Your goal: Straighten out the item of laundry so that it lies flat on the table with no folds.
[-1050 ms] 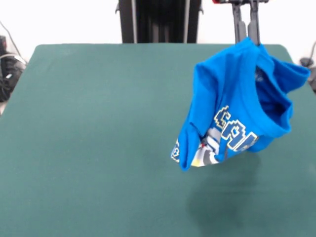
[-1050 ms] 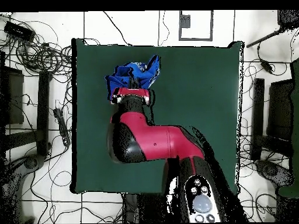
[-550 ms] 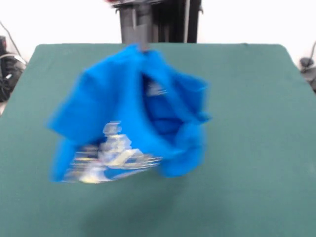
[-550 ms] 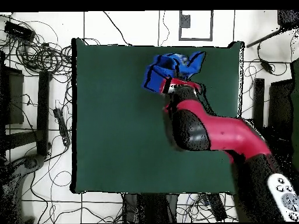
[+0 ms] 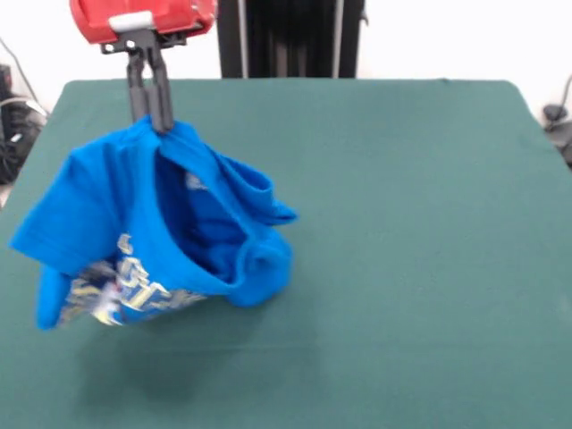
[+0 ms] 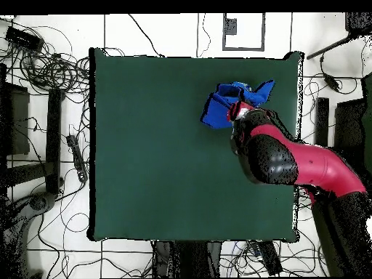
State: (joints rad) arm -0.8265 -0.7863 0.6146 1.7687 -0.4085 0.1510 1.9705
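Large rectangular table covered in dark green cloth point(image 5: 402, 223), bare over most of its surface in the front view.

Red and black robot arm point(image 6: 290, 160) reaches in from the lower right of the overhead view, over the table's right part; its bulky red link hides most of what's under it there.

Small bright blue T-shirt with white block lettering and a white-grey pixel graphic point(image 5: 152, 232) hangs bunched from the gripper over the left part of the table in the front view. Not flat: folded on itself, opening gaping toward the camera with the inside showing, one sleeve sticking out left, a rolled lump of fabric at lower right. Printed part sits at the bottom left edge, partly readable only. A faint shadow shows on the cloth below. Can't tell if the lowest hem touches the table. In the overhead view the shirt point(image 6: 232, 102) pokes out beyond the arm's end near the far right part of the table.

Dark two-finger gripper point(image 5: 161, 121) points down at a slant, fingers pinched together on the shirt's top edge, carrying it.
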